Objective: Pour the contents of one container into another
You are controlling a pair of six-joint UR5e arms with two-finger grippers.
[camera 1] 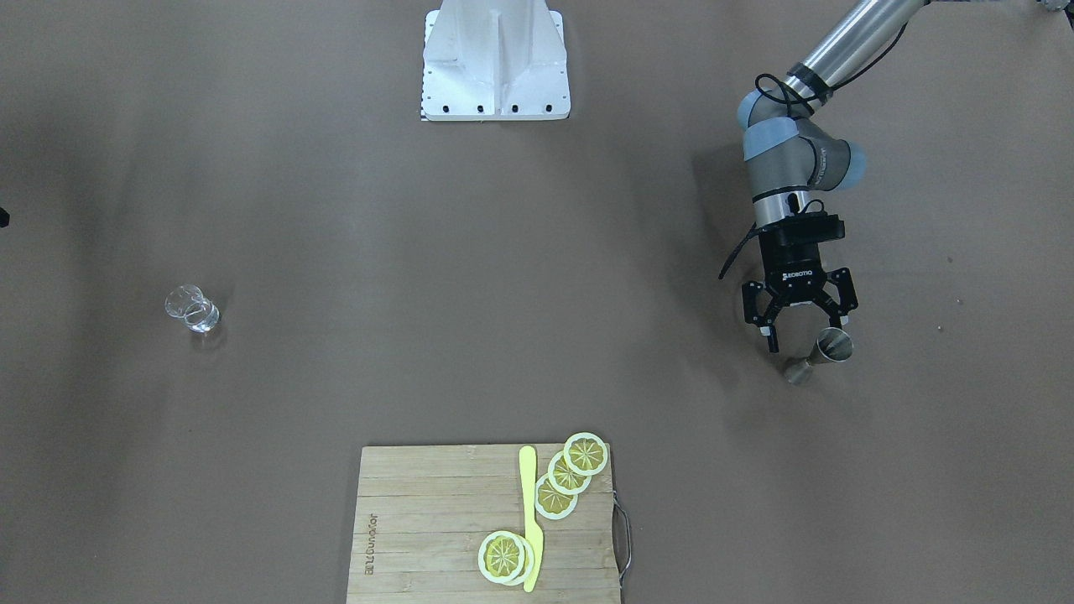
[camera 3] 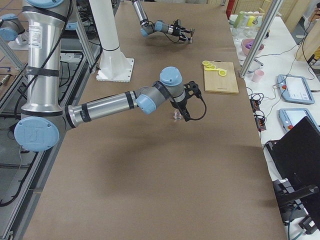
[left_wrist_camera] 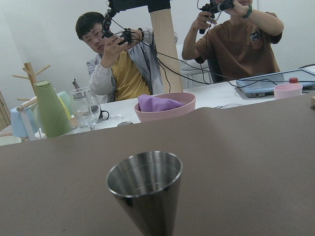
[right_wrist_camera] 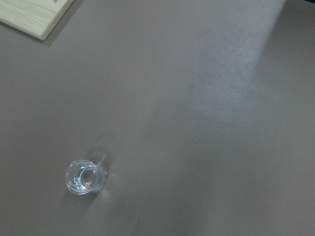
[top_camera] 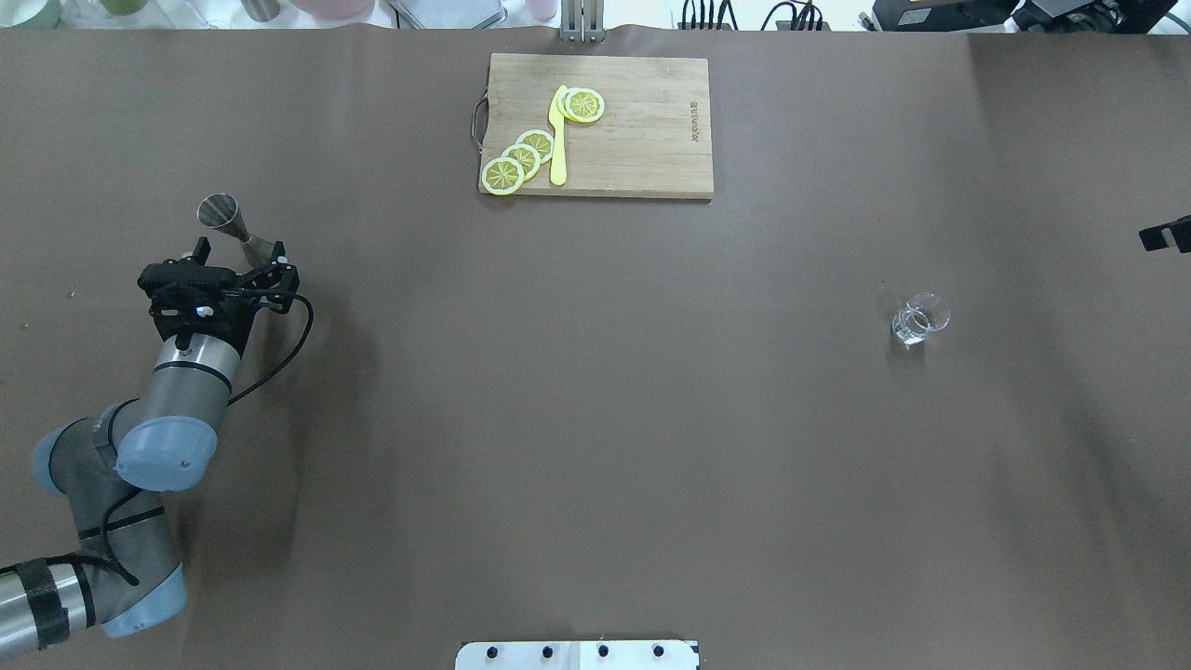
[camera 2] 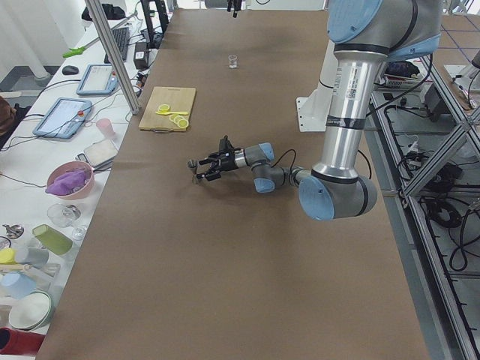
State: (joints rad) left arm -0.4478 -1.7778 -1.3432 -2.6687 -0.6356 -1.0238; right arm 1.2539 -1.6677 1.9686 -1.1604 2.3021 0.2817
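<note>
Seen overhead: one left gripper (top_camera: 240, 253), jaws spread wide and gripping nothing. One grey steel hourglass jigger (top_camera: 233, 221) is just at its 12 o'clock. One small clear glass cup (top_camera: 920, 321) stands far off at 3 o'clock. Only the right-end view shows the right gripper (camera 3: 186, 114), above that cup; it is wide open.

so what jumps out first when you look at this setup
The left gripper, jaws open, hangs right by the steel jigger standing on the robot's left side. Far off on the opposite side sits the lone clear glass cup, and across from the robot a wooden cutting board carries bright lemon slices and a yellow knife.
</note>
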